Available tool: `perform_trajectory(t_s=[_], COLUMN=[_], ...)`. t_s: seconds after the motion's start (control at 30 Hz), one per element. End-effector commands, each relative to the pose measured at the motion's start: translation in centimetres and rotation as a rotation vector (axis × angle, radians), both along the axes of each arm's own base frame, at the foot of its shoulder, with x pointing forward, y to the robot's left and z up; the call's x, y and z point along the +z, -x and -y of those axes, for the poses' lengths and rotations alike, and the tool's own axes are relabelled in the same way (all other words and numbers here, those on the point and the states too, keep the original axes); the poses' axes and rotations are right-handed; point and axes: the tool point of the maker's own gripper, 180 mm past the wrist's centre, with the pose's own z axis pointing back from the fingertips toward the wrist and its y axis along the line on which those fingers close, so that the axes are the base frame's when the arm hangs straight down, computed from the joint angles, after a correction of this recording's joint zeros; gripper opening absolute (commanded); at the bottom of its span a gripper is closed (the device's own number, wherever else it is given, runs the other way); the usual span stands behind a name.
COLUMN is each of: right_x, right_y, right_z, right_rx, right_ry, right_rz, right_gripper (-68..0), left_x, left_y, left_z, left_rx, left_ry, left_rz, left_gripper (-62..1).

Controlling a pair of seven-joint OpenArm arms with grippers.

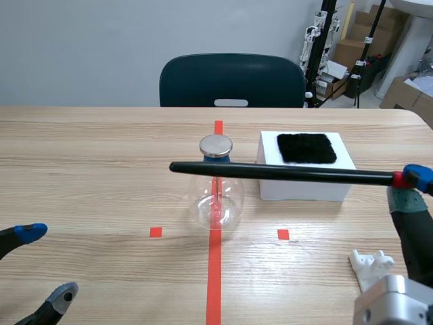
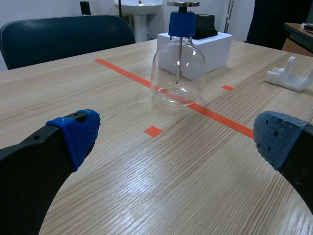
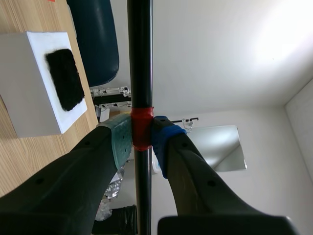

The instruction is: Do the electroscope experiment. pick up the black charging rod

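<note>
Over the wooden table, right fingers clamp the black rod level (left fingers spread).

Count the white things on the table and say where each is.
2. A white box with a black pad on top stands right of the glass flask; a small white plastic holder lies nearer the robot, by the right hand. None looks hidden.
</note>
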Motion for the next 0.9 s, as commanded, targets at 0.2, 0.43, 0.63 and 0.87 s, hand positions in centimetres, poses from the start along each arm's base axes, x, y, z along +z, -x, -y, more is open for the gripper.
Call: perform_trajectory(t_s=[0.2, 0.43, 0.63, 0.87], right_x=[1.66, 1.66, 1.65, 1.64], right_y=[-0.21, -0.21, -0.23, -0.29], right_z=[0.0, 0.0, 0.04, 0.2], right_rx=[0.005, 0.005, 0.003, -0.007], right_ry=[-0.018, -0.018, -0.019, -0.019], right_rz=[0.079, 0.079, 0.078, 0.078], right_gripper=[-67.3, -67.3, -67.3, -66.4], left_x=[0.82, 0.82, 0.82, 0.82], left_y=[-0.43, -0.43, -0.43, -0.43], left_z=[-0.54, -0.54, -0.54, -0.54], left_rx=[0.009, 0.009, 0.009, 0.009], left_ry=[0.004, 0.004, 0.004, 0.004], left_rz=[0.031, 0.031, 0.031, 0.031], left_gripper=[1.4, 1.4, 1.4, 1.4])
